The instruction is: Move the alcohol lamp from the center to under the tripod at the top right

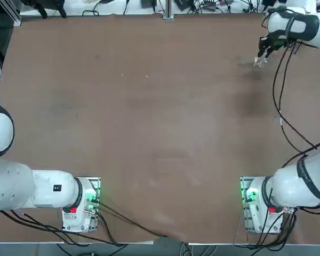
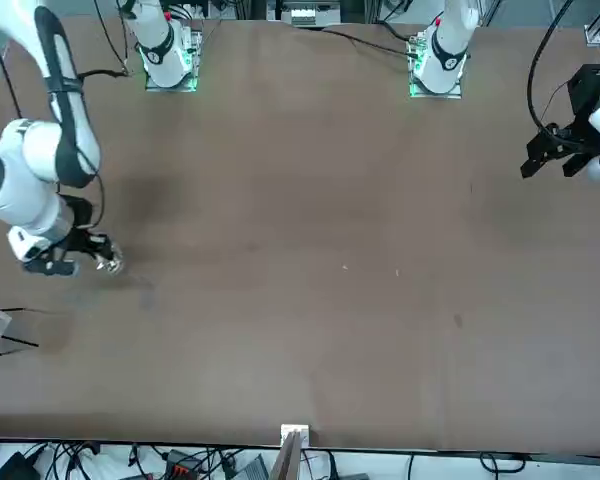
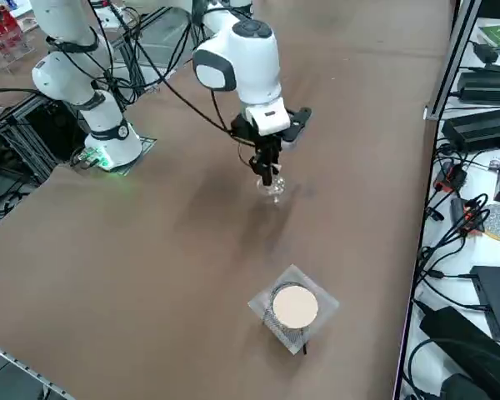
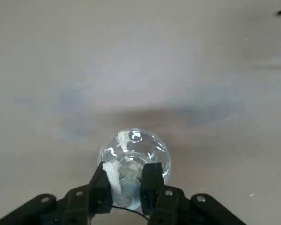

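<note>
the alcohol lamp was held above the table, to the left of the tripod and apart from it.
the right arm reached out from the robot's side, left of the tripod; the tripod stood upright, its round white disc above a pale square sheet; the right gripper, also left of the tripod, was clamped on the lamp, its two black fingers around the narrow part and the clear round body beyond their tips.
</note>
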You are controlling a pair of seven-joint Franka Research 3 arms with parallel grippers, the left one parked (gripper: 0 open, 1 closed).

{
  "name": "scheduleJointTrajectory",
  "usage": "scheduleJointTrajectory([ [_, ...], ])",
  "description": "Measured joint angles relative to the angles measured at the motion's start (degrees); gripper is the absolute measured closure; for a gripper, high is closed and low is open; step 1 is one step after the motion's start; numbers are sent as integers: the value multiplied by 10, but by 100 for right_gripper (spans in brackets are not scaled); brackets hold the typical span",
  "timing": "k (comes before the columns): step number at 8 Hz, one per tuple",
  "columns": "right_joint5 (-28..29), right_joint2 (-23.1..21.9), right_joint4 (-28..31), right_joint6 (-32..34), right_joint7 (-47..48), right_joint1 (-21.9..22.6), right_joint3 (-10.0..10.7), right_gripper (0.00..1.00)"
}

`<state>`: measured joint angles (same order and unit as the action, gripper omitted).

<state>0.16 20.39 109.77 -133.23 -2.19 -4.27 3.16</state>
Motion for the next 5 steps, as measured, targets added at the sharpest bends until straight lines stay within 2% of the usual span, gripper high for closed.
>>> scheduleJointTrajectory([
  [5,12,158,-203,0,0,-96,1,70],
])
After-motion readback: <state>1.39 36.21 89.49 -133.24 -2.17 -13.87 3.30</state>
